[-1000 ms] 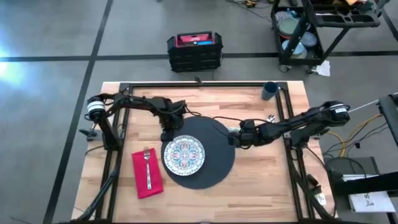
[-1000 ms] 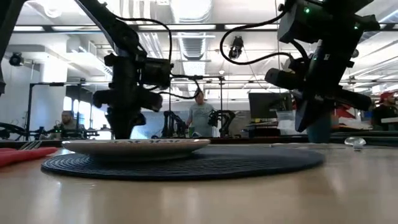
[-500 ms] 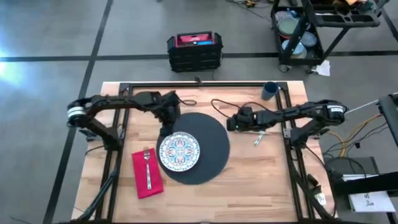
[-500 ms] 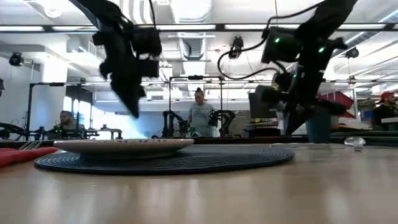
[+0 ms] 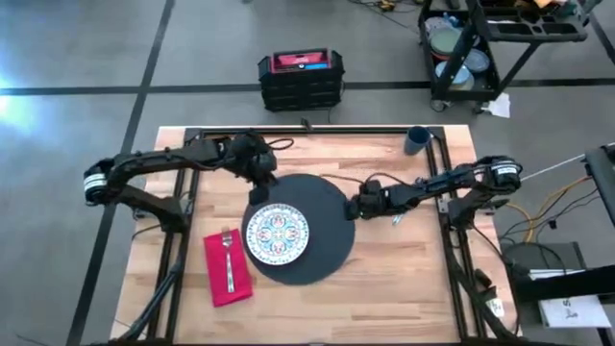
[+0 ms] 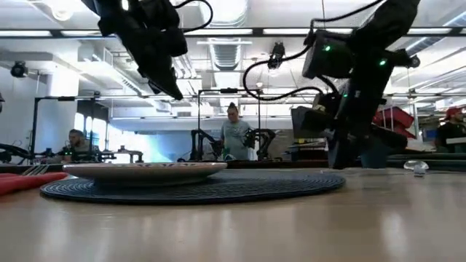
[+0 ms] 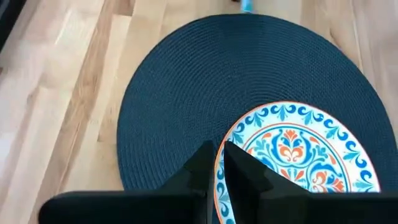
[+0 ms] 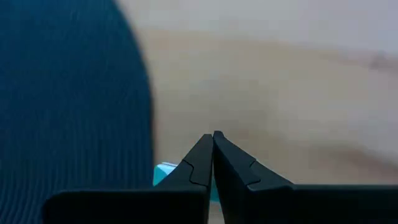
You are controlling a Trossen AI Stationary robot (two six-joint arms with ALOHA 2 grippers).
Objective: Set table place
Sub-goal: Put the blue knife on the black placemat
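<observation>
The round dark mat (image 5: 322, 216) lies mid-table with the patterned plate (image 5: 278, 235) on its left half. On the red napkin (image 5: 228, 269), left of the mat, lies a fork (image 5: 229, 258). The dark blue cup (image 5: 417, 140) stands at the far right. My left gripper (image 5: 257, 197) is shut and hangs well above the mat's far-left edge, touching nothing (image 6: 175, 93) (image 7: 221, 148). My right gripper (image 5: 354, 207) is shut and low at the mat's right edge (image 6: 336, 164) (image 8: 213, 134). My right gripper points steeply down, its arm reaching in from the table's right, its shut fingertips (image 8: 205, 149) just beside the mat's right edge (image 8: 140, 118). I cannot tell whether they touch the mat or the table.
A silver piece of cutlery (image 5: 395, 219) lies right of the mat under my right arm, and something shiny (image 6: 416, 166) shows low at the right. Black rails (image 5: 307, 130) frame the tabletop. People stand in the room beyond.
The mat and plate have slid slightly toward the table's left edge. My left gripper has risen from the mat's left edge and drawn back toward the far edge. My right gripper lifted toward the far side, then came down again at the mat's right edge.
</observation>
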